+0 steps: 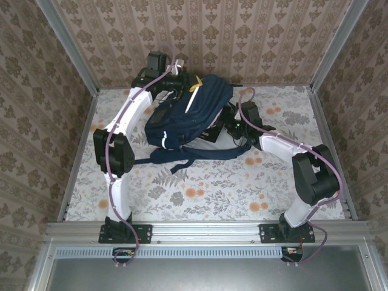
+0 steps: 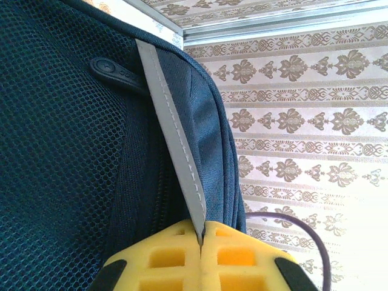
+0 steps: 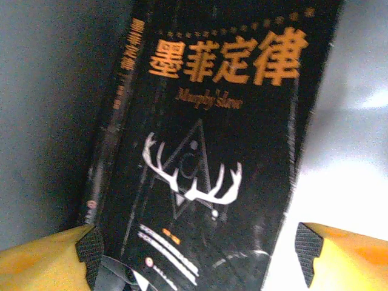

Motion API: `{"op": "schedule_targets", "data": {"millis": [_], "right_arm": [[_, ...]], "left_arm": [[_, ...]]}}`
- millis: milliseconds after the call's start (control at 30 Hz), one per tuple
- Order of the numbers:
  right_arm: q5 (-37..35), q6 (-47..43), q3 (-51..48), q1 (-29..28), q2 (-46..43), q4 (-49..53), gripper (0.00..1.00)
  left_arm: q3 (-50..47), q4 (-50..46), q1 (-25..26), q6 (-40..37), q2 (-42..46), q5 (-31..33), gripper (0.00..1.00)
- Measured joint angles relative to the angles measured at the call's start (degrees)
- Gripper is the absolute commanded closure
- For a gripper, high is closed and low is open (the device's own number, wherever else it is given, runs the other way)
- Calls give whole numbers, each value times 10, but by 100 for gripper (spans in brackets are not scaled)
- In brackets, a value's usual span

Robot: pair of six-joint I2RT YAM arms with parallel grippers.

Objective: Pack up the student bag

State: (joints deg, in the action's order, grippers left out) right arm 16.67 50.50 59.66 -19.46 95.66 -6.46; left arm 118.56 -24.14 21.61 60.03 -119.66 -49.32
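Pinches bag's (image 1: 188,115) grey stripe (image 2: 170,133), far side of desk (image 1: 212,188), left end effector (image 2: 200,241) clenched; right end effector (image 3: 197,254) released astride black book (image 3: 206,121). Might drag book out when withdrawing, or lose stripe.

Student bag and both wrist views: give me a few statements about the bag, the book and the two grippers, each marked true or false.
1. The left gripper is shut on the reflective stripe of the student bag. True.
2. The right gripper is clamped shut with nothing between its fingers. False: its jaws stand open, and a black book lies between them.
3. The black book's cover carries an orange title and white antlers. True.
4. The student bag is red. False: it is navy blue.
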Motion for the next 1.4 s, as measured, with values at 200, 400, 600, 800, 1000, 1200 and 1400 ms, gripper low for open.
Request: {"op": "schedule_targets", "data": {"millis": [200, 400, 600, 800, 1000, 1200, 1400], "right_arm": [[-11, -25, -7, 15, -31, 47, 35], [-71, -57, -12, 42, -119, 109, 37], [-127, -74, -9, 85, -189, 165, 39], [-135, -88, -26, 102, -200, 185, 41], [-131, -101, -58, 102, -208, 195, 39], [-99, -129, -66, 90, -242, 195, 39], [-109, -171, -67, -58, -287, 195, 54]], "left_arm": [[-1, -3, -9, -5, 0, -4, 100], [-40, -14, -11, -46, 21, 2, 100], [-105, -29, 13, -102, 56, 22, 100], [-158, -57, 64, -165, 59, 57, 100], [-172, -103, 112, -227, 57, 96, 61], [-219, -107, 113, -241, 75, 139, 47], [-351, -90, 12, -229, 238, 186, 44]]}}
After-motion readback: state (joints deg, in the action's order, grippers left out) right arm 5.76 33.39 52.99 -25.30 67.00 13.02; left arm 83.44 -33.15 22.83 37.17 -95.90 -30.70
